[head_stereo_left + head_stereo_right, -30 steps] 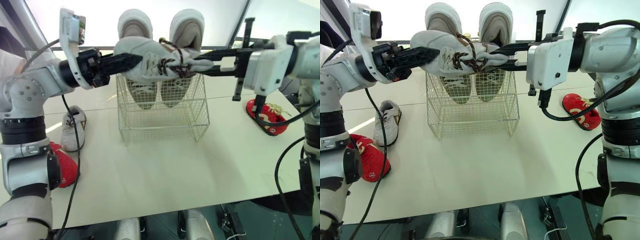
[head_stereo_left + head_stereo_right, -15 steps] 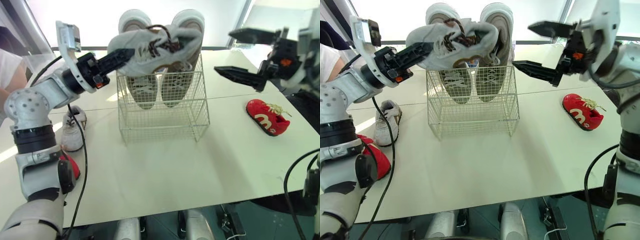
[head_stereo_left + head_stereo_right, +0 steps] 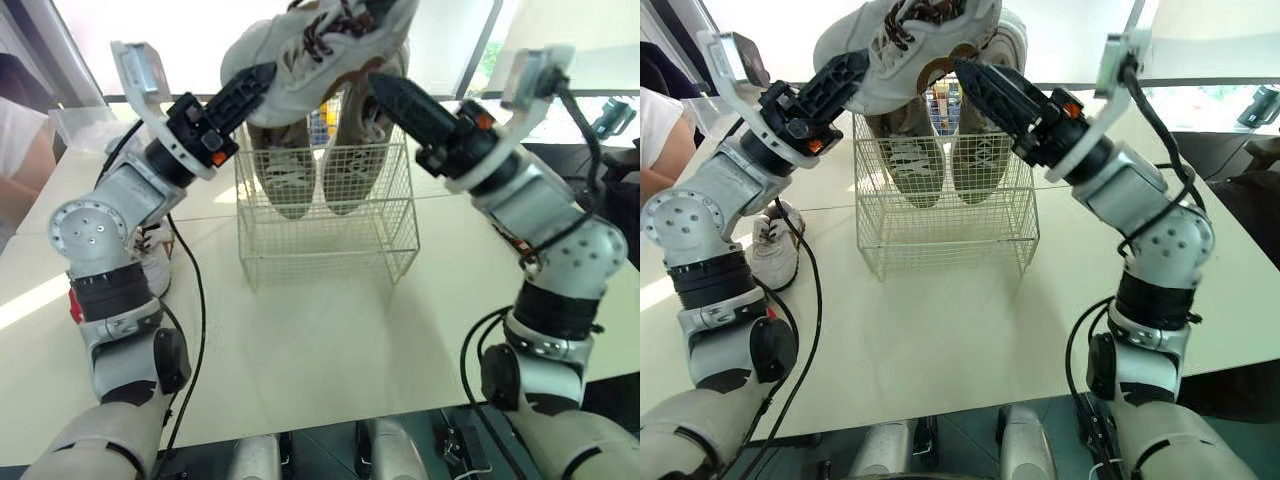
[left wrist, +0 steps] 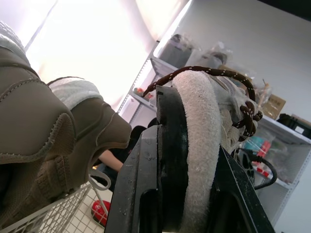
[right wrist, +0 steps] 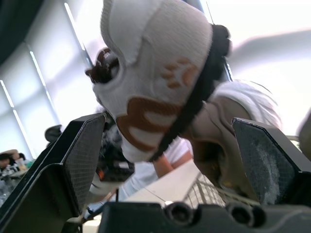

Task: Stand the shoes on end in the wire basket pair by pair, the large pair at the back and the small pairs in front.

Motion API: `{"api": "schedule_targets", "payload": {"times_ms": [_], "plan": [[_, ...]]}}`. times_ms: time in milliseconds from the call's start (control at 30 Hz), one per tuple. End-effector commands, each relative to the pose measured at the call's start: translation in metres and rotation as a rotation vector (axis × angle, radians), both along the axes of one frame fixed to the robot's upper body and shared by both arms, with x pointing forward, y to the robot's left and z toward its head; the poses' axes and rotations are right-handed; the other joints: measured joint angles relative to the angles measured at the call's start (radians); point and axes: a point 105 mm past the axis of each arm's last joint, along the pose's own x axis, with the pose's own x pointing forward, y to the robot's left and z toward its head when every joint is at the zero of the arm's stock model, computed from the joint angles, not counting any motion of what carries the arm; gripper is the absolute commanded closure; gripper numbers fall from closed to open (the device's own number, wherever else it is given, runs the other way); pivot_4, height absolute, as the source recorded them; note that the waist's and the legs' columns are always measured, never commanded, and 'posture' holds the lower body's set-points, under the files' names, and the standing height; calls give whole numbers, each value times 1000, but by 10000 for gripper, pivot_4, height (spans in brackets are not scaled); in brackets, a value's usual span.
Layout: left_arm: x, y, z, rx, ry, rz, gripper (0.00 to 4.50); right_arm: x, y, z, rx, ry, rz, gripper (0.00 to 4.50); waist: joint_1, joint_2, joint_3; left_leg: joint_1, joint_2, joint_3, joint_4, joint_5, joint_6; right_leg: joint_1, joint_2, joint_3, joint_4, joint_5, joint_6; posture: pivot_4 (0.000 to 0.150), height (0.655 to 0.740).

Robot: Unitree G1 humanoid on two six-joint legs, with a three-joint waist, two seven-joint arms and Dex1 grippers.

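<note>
The white sneaker with brown laces (image 3: 320, 45) is pinched by one edge in the clenched left end effector (image 3: 250, 88) above the pale wire basket (image 3: 330, 240); the right end effector (image 5: 167, 131) is spread. So thin a hold could be lost.

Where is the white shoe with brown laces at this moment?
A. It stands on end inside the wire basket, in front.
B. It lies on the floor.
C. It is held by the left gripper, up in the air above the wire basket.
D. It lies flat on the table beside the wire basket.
C: the left gripper is shut on one end of the white shoe, which hangs above the wire basket, not inside it.
</note>
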Motion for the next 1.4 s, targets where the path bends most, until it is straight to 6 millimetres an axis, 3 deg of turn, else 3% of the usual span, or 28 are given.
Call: {"api": "schedule_targets", "payload": {"times_ms": [33, 500, 633, 767, 833, 933, 1200, 1233, 1400], "plan": [[-7, -2, 10, -20, -53, 5, 42198, -9, 3, 20, 42, -75, 38, 169, 0, 0, 0, 0, 0, 0, 0, 0, 0, 0, 0, 0, 0, 0, 0, 1500, 7400], [-4, -13, 0, -9, -35, 37, 42198, -12, 26, 24, 40, -99, 94, 169, -3, 0, 0, 0, 0, 0, 0, 0, 0, 0, 0, 0, 0, 0, 0, 1500, 7400], [-5, -15, 0, -11, -37, 39, 42198, -11, 28, 25, 39, -106, 93, 12288, -3, 0, 0, 0, 0, 0, 0, 0, 0, 0, 0, 0, 0, 0, 0, 1500, 7400], [-8, -17, 1, -16, -43, 38, 42198, -10, 28, 24, 24, -109, 85, 32047, -3, 0, 0, 0, 0, 0, 0, 0, 0, 0, 0, 0, 0, 0, 0, 1500, 7400], [-9, -17, 1, -11, -42, 35, 42198, -10, 28, 23, 20, -110, 82, 39707, -3, 0, 0, 0, 0, 0, 0, 0, 0, 0, 0, 0, -1, 0, 0, 1500, 7400], [-12, -16, -2, 31, -15, 18, 42198, -9, 26, 24, -6, -115, 66, 40583, -3, 0, 0, 0, 0, 0, 0, 0, 0, 0, 0, 0, -1, 0, 0, 1500, 7400], [-24, 10, -10, 216, -62, 52, 3345, -9, 2, 31, -253, -238, 48, 40583, -4, 0, 0, 0, 0, 0, -1, 0, 0, -1, 0, 0, -1, -2, -3, 1500, 7400], [-24, 14, -12, 239, -64, 69, 353, -10, -2, 30, -309, -270, 58, 40583, -4, 0, 0, -1, 0, 0, -1, 0, 0, -1, 0, 0, -2, -2, -3, 1500, 7400], [-24, 30, -18, 315, -79, 132, 353, 3, -27, 20, -590, -373, 46, 40583, -4, 0, 0, -1, 0, 0, -1, -1, -1, -1, 0, 0, -3, -2, -4, 1500, 7400]]}}
